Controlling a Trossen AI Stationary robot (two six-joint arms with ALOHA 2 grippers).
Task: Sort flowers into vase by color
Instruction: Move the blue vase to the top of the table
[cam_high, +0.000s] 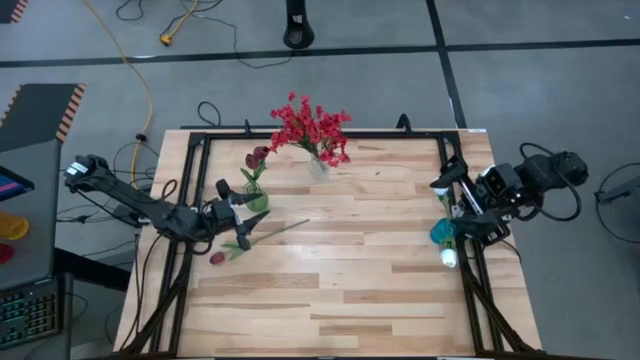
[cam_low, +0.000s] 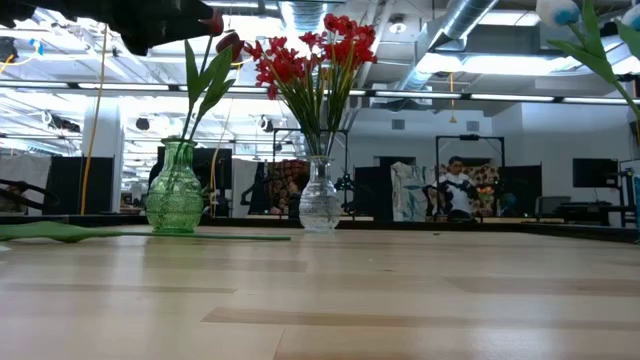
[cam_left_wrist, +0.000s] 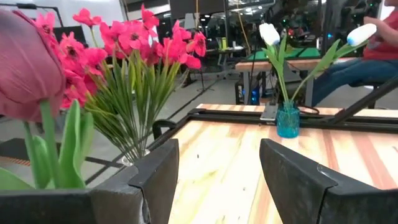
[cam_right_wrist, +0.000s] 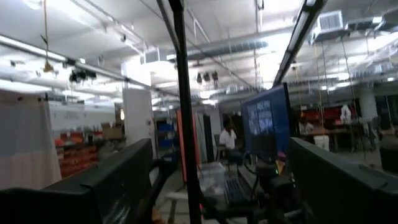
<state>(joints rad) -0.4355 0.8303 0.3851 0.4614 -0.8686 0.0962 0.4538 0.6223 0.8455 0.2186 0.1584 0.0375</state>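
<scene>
Flowers (cam_high: 312, 128): red plastic sprays in ribbed clear glass vase (cam_low: 320, 200); left end effector (cam_high: 237, 215) and right end effector (cam_high: 450, 195) both spread, empty.

The high view looks straight down on the whole worktop (cam_high: 330, 270). The low view sits at worktop level, facing the room. Both share the red flowers (cam_high: 312, 128); the left wrist view sees them close.

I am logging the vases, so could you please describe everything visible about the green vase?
The green vase is translucent green glass with a ribbed, bulbous body, a narrow neck and a flared rim. It stands upright on the wooden table, to one side of the clear vase. It holds dark maroon tulips on green stems.
</scene>
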